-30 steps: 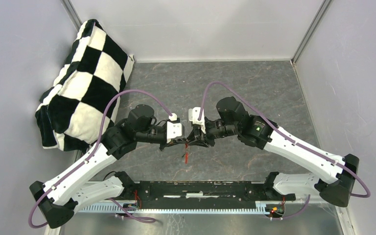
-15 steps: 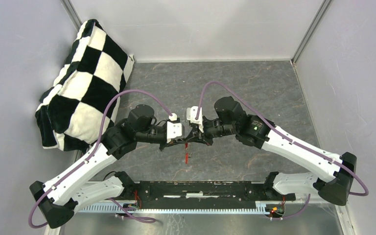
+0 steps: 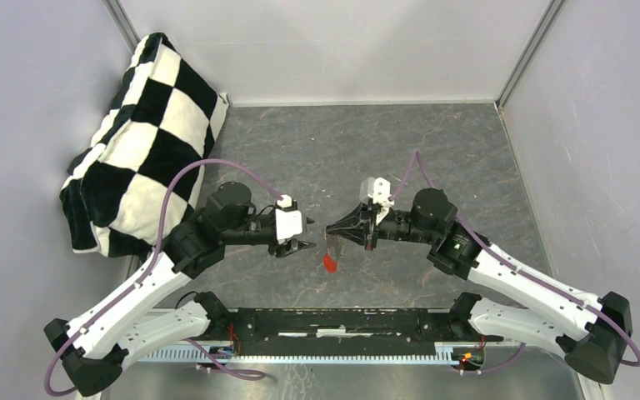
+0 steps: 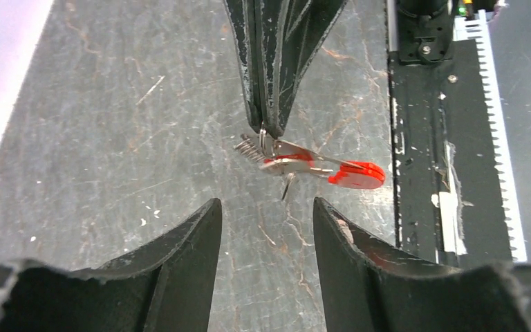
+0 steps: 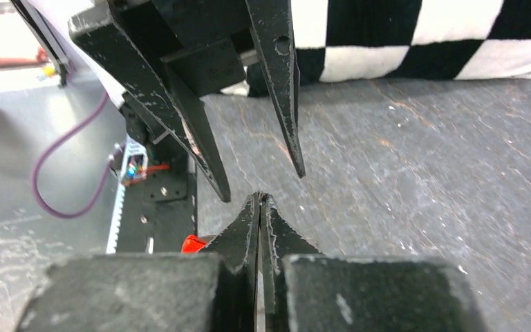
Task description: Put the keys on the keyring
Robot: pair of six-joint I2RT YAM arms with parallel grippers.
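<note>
The right gripper (image 3: 329, 231) is clamped shut on the keyring (image 3: 329, 244), over the middle of the counter (image 3: 433, 158) and just right of the left gripper (image 3: 304, 247). From the top view the ring and the red key (image 3: 329, 262) on it trail from the shut tips toward the base rail (image 3: 342, 321), red head last. Its long axis runs front to back.

The left wrist view gives the detail. The right gripper (image 4: 266, 128) comes in from the top and pinches the keyring (image 4: 269, 153) at its grey coiled end. The red key (image 4: 356, 174) lies across the picture with its head toward the base rail (image 4: 422, 138). The left gripper (image 4: 264, 204) stands half open and holds nothing, short of the ring.

The right wrist view hides nearly all of the ring behind the right gripper (image 5: 259, 200). Only a red speck (image 5: 192, 243) shows beside it. This view does show the left fingers (image 5: 200, 138) spread apart just ahead, and the pillow (image 5: 456, 34) behind them.

In the earlier top views the two grippers met tip to tip over the ring. Now the left one has let go, and the right one has turned almost on the spot, holding the ring alone.
</note>
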